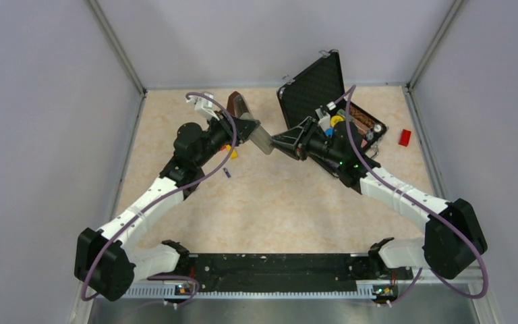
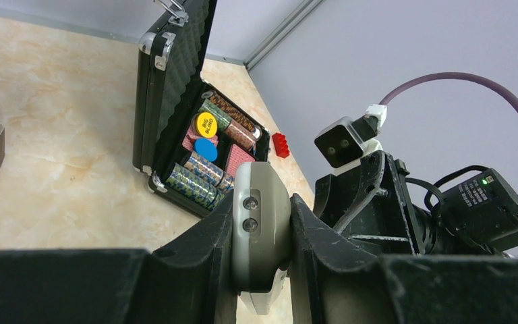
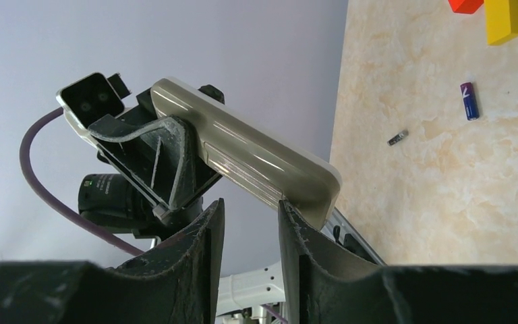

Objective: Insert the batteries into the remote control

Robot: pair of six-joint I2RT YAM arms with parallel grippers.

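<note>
My left gripper [image 1: 246, 129] is shut on the remote control [image 1: 262, 140] and holds it in the air above the table, grey back showing. In the left wrist view the remote [image 2: 262, 223] is clamped between both fingers. My right gripper [image 1: 281, 143] is open and empty at the remote's free end. In the right wrist view one fingertip [image 3: 284, 206] touches the remote [image 3: 243, 152], and the gap between the jaws is empty. The bluish-purple battery [image 3: 469, 100] and the dark grey battery [image 3: 396, 138] lie on the table. The purple one also shows in the top view [image 1: 227, 173].
An open black case [image 1: 313, 88] with chips and cards stands at the back right, just behind the right arm. A yellow block [image 1: 233, 152] lies under the left gripper. A red block [image 1: 405, 137] lies at the far right. A brown-based clear container [image 1: 237, 103] stands at the back.
</note>
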